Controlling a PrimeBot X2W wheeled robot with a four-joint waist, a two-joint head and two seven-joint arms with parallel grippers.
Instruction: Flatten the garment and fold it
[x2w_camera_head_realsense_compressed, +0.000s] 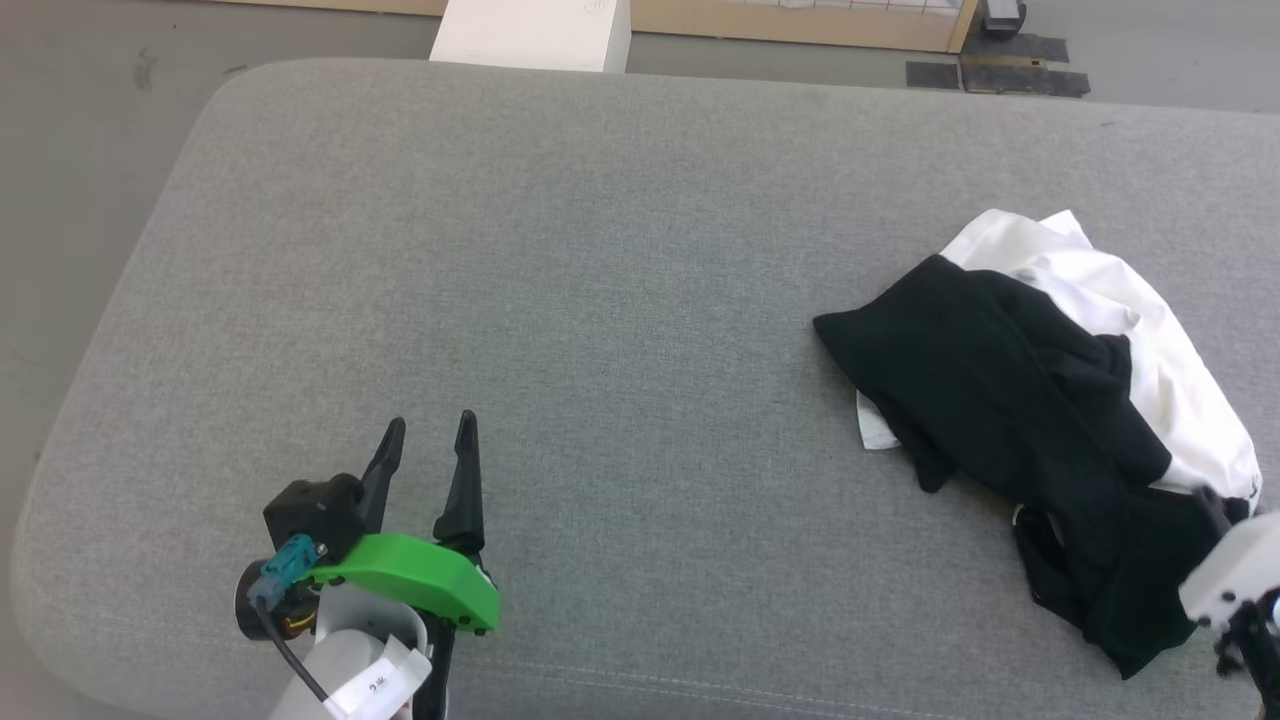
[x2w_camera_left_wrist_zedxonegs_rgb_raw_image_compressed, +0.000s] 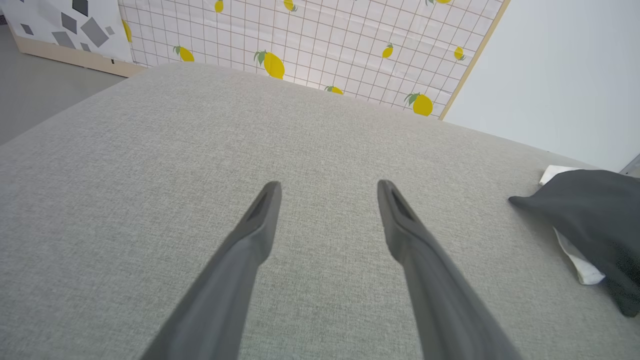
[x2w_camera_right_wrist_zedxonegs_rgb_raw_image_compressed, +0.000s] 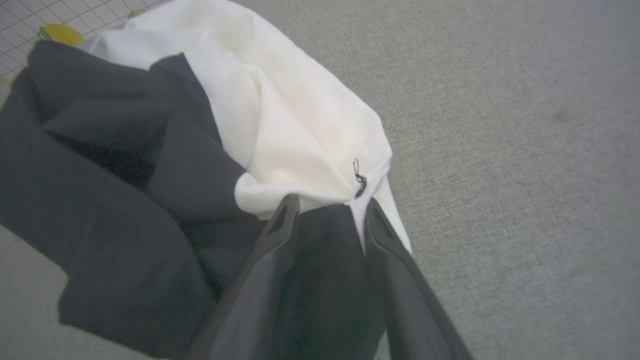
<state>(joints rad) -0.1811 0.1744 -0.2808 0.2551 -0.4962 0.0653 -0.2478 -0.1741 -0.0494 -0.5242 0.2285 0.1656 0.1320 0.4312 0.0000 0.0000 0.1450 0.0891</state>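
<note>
A wide table (x2w_camera_head_realsense_compressed: 560, 250), padded and covered in grey woven fabric, is stretching across the head view. Its far corner is rounding off, and a stitched seam is running along its near edge. A crumpled shirt (x2w_camera_head_realsense_compressed: 1000, 380) is lying directly on it toward the right side, well apart from the left edge. The black part is spreading on top and reaching toward the table's middle. The white part is bunching behind it, and a small white flap is peeking out underneath.

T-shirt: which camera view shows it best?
The head view: nearly the whole crumpled T-shirt lies on the grey cushion. The left wrist view catches one black corner of the T-shirt; the right wrist view, too close, crops the T-shirt.
</note>
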